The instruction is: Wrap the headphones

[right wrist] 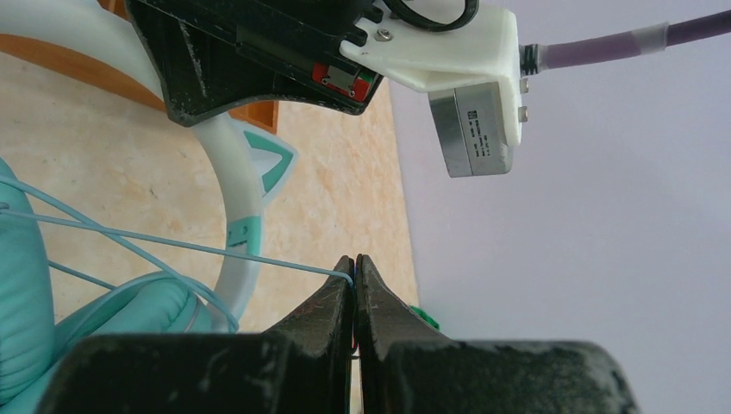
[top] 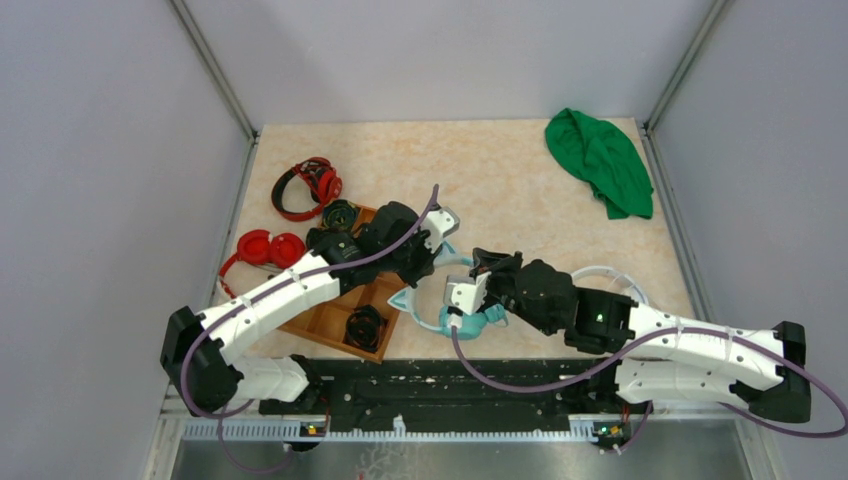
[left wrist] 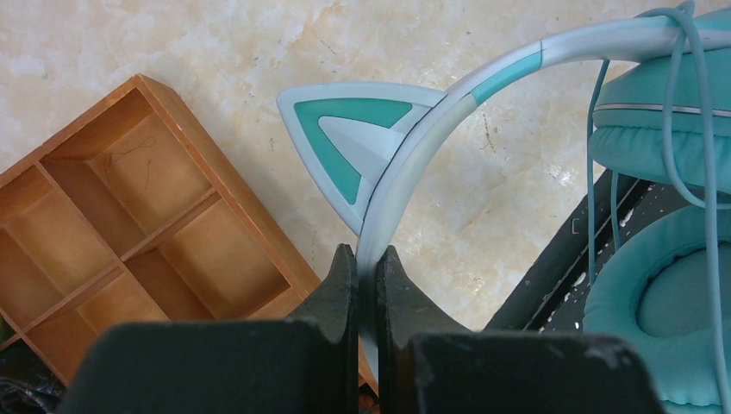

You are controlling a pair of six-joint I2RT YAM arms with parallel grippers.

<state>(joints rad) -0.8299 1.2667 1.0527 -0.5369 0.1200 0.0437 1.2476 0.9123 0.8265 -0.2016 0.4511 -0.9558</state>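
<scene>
Left wrist shows left claw (left wrist: pixel 368 259) clamping the headphones (left wrist: pixel 655 129) by the headband (left wrist: pixel 405 164), right wrist shows right claw (right wrist: pixel 354 263) pinching cable (right wrist: pixel 172 244).

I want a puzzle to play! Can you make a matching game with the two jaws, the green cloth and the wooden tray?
Things:
1. left jaws
2. right jaws
3. green cloth
4. wooden tray

Places or states:
A. far right corner of the table
B. shut on the thin cable of the headphones
C. partly under the left arm
D. shut on the pale headband

Pairs: 1-D, 2-B, 3-A, 4-C
</scene>
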